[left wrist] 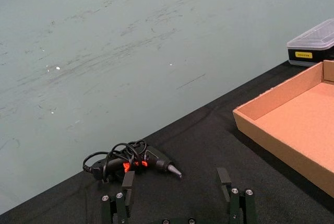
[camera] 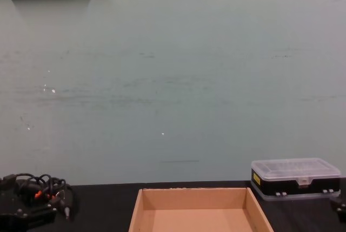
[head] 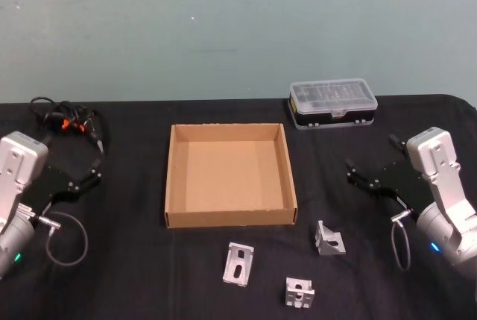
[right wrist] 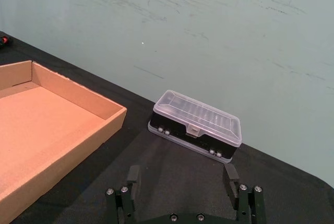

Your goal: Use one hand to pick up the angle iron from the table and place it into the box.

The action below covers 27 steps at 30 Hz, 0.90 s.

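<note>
- While the box sits open-topped at the middle of the table, three brackets lie on the black surface in front of it, all outside its walls.
- Left angle iron lies flat just in front of the box's front wall, its slotted face up.
- Right angle iron stands near the box's front right corner, apart from it.
- Front angle iron rests closest to the robot, between the other two and touching neither.
- Left gripper hangs over the table's left side, well apart from the brackets; in the left wrist view its fingers are spread wide with nothing between them.
- Right gripper hangs to the right of the box, fingers likewise parted wide and holding nothing.
- Behind the left gripper lies what looks like a small corded tool, its cable coiled.
- An organiser case with a clear lid sits at the table's far edge, beyond the box's right rear corner.
</note>
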Each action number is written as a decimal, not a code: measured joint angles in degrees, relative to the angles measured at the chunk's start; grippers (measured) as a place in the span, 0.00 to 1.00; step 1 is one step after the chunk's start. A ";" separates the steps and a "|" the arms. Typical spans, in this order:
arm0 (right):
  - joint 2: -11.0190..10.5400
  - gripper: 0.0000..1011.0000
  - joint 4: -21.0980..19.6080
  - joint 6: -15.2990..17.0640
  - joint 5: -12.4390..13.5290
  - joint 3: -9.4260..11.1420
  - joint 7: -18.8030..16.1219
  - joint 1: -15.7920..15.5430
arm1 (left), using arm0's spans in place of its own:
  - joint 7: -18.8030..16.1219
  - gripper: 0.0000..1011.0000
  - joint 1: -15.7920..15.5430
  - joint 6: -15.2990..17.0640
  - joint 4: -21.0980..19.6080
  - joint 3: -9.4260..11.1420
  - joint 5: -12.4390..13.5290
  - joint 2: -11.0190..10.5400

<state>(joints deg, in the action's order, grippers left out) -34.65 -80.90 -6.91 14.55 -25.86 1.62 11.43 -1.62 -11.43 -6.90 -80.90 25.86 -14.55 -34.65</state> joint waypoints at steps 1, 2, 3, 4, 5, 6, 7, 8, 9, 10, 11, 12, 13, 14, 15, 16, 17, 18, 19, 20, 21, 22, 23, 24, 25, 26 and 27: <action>0.00 0.99 0.00 0.00 0.00 0.00 0.00 0.00 | 0.00 0.99 0.00 0.00 0.00 0.00 0.00 0.00; 0.00 0.99 0.00 0.00 0.00 0.00 0.00 0.00 | 0.00 0.99 0.00 0.00 0.00 0.00 0.00 0.00; 0.00 0.99 0.00 0.00 0.00 0.00 0.00 0.00 | 0.00 0.99 0.00 0.00 0.00 0.00 0.00 0.00; 0.00 0.99 0.00 0.00 0.00 0.00 0.00 0.00 | 0.00 0.99 0.00 0.00 0.00 0.00 0.00 0.00; 0.00 0.99 0.00 0.00 0.00 0.00 0.00 0.00 | 0.00 0.99 0.00 0.00 0.00 0.00 0.00 0.00; 0.00 0.99 0.00 0.00 0.00 0.00 0.00 0.00 | 0.00 0.99 0.00 0.00 0.00 0.00 0.00 0.00; 0.00 0.99 0.00 0.00 0.00 0.00 0.00 0.00 | 0.00 0.99 0.00 0.00 0.00 0.00 0.00 0.00; 0.00 0.99 0.00 0.00 0.00 0.00 0.00 0.00 | 0.00 0.99 0.00 0.00 0.00 0.00 0.00 0.00; 0.00 0.99 0.00 0.00 0.00 0.00 0.00 0.00 | 0.00 0.99 0.00 0.00 0.00 0.00 0.00 0.00; 0.00 0.99 0.00 0.00 0.00 0.00 0.00 0.00 | 0.00 0.99 0.00 0.00 0.00 0.00 0.00 0.00; 0.00 0.99 0.00 0.00 0.00 0.00 0.00 0.00 | 0.00 0.99 0.00 0.00 0.00 0.00 0.00 0.00; 0.00 0.99 0.00 0.00 0.00 0.00 0.00 0.00 | 0.00 0.99 0.00 0.00 0.00 0.00 0.00 0.00; 0.00 0.99 0.00 0.00 0.00 0.00 0.00 0.00 | 0.00 0.99 0.00 0.00 0.00 0.00 0.00 0.00; 0.00 0.99 0.00 0.00 0.00 0.00 0.00 0.00 | 0.00 0.99 0.00 0.00 0.00 0.00 0.00 0.00; 0.00 0.99 0.00 0.00 0.00 0.00 0.00 0.00 | 0.00 0.99 0.00 0.00 0.00 0.00 0.00 0.00; 0.00 0.99 0.00 0.00 0.00 0.00 0.00 0.00 | 0.00 0.99 0.00 0.00 0.00 0.00 0.00 0.00; 0.00 0.99 0.00 0.00 0.00 0.00 0.00 0.00 | 0.00 0.99 0.00 0.00 0.00 0.00 0.00 0.00; 0.00 0.99 0.00 0.00 0.00 0.00 0.00 0.00 | 0.00 0.99 0.00 0.00 0.00 0.00 0.00 0.00; 0.00 0.99 0.00 0.00 0.00 0.00 0.00 0.00 | 0.00 0.99 0.00 0.00 0.00 0.00 0.00 0.00; 0.00 0.99 0.00 0.00 0.00 0.00 0.00 0.00 | 0.00 0.99 0.00 0.00 0.00 0.00 0.00 0.00; 0.00 0.99 0.00 0.00 0.00 0.00 0.00 0.00 | 0.00 0.99 0.00 0.00 0.00 0.00 0.00 0.00; 0.00 0.99 0.00 0.00 0.00 0.00 0.00 0.00 | 0.00 0.99 0.00 0.00 0.00 0.00 0.00 0.00; 0.00 0.99 0.00 0.00 0.00 0.00 0.00 0.00 | 0.00 0.99 0.00 0.00 0.00 0.00 0.00 0.00; 0.00 0.99 0.00 0.00 0.00 0.00 0.00 0.00 | 0.00 0.99 0.00 0.00 0.00 0.00 0.00 0.00; 0.00 0.99 0.00 0.00 0.00 0.00 0.00 0.00 | 0.00 0.99 0.00 0.00 0.00 0.00 0.00 0.00; 0.00 0.99 0.00 0.00 0.00 0.00 0.00 0.00 | 0.00 0.99 0.00 0.00 0.00 0.00 0.00 0.00; 0.00 0.99 0.00 0.00 0.00 0.00 0.00 0.00 | 0.00 0.99 0.00 0.00 0.00 0.00 0.00 0.00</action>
<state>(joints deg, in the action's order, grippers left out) -34.65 -80.90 -6.91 14.55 -25.86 1.62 11.43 -1.62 -11.43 -6.90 -80.90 25.86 -14.55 -34.65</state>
